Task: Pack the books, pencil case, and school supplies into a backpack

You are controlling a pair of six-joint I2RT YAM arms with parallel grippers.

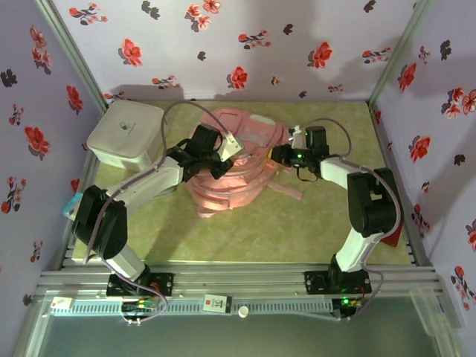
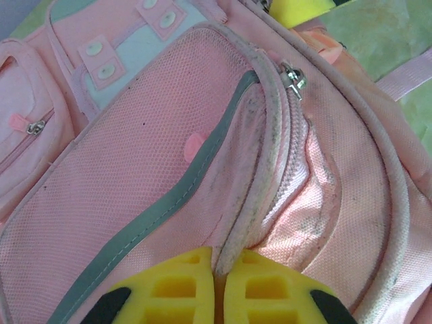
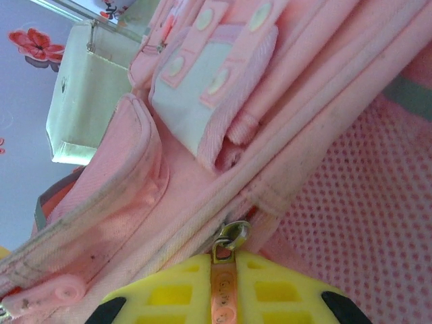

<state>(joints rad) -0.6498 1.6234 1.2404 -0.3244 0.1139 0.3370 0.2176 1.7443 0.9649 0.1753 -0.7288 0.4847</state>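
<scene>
Pinching a seam fold of the backpack (image 2: 135, 155) in shut left jaws; gripping its zip pull (image 3: 223, 289) between closed right jaws.

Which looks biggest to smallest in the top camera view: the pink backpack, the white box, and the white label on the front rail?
1. backpack, largest
2. white box, clearly smaller
3. label, tiny beside both

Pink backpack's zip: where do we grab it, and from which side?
Grip the flat pink pull tab hanging off the metal slider, not the slider. Come end-on along the tab, a finger on each flat face: it is thin and stands clear of the backpack fabric. The right gripper pinches it so.
</scene>
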